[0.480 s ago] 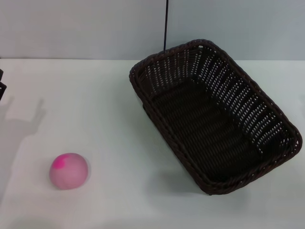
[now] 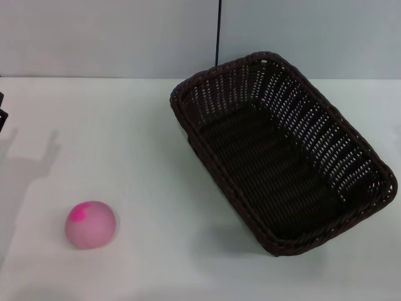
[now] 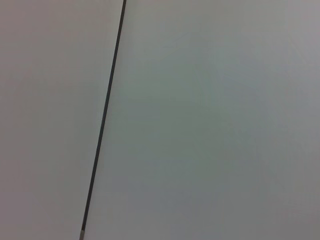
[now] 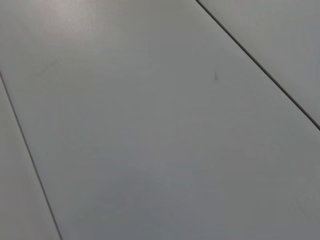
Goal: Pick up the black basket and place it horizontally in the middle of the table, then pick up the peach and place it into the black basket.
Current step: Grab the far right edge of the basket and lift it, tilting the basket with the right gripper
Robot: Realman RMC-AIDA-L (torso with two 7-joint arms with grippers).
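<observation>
The black basket (image 2: 282,153) sits on the right side of the white table (image 2: 138,144). It lies slanted, its long way running from the far middle down to my near right. The peach (image 2: 91,224) rests near my left, well apart from the basket. Nothing has moved since a moment ago. My left gripper (image 2: 2,113) peeks in at the left edge; I cannot tell how its jaws stand, and my right gripper is out of sight.

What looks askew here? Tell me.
The black basket lies diagonally on the right side of the table, not square or centred. The peach sits apart, near left. Nothing is spilled or damaged.
</observation>
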